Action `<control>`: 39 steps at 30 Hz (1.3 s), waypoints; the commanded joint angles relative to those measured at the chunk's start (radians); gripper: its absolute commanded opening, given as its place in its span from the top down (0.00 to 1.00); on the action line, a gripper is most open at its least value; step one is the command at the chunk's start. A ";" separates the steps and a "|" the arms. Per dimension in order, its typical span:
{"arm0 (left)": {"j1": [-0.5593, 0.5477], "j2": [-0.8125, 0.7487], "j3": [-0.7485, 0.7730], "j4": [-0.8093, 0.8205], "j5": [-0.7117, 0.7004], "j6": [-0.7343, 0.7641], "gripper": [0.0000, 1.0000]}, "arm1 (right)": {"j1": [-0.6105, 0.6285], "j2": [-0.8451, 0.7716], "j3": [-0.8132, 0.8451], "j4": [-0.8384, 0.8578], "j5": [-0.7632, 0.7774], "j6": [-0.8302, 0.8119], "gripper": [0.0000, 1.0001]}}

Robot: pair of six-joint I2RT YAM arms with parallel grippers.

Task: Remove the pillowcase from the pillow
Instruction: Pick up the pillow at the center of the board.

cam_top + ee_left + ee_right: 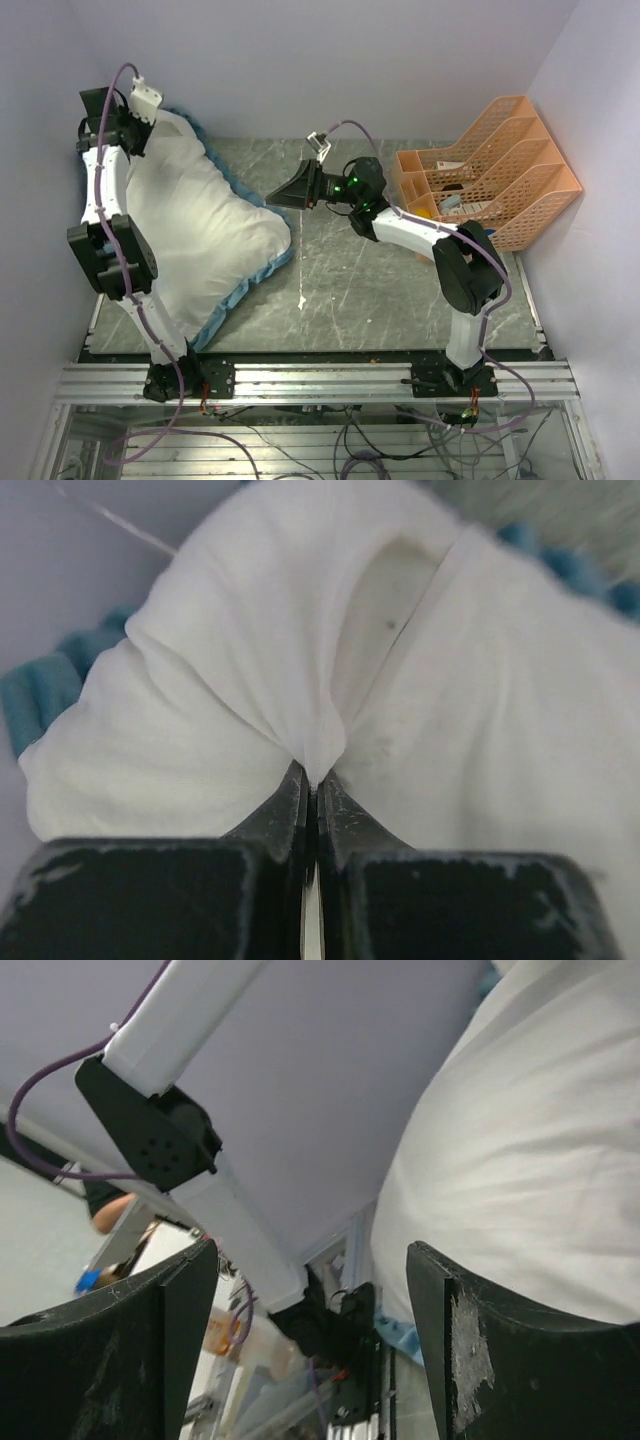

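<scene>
The pillowcase [210,230] lies white side out on the left of the table, its teal ruffle [250,280] along the edge. My left gripper [148,132] sits at its far left corner. In the left wrist view this gripper [315,780] is shut on a pinched fold of the white pillowcase [220,680]. A slit beside the fold shows the off-white pillow [385,600] with a small dark speck. My right gripper [290,190] hovers open just off the cover's right corner. In its wrist view the right gripper [310,1250] holds nothing, with the white pillowcase [520,1160] to its right.
An orange file rack [490,165] holding a few items stands at the back right. Lilac walls close in the left, back and right sides. Grey marbled table [400,290] lies between the cover and the right arm's base. The left arm [180,1150] shows in the right wrist view.
</scene>
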 commanded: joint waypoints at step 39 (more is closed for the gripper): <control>-0.121 -0.933 0.088 -0.891 0.886 -0.068 0.93 | 0.216 -0.668 -0.185 -0.444 0.018 -0.537 0.29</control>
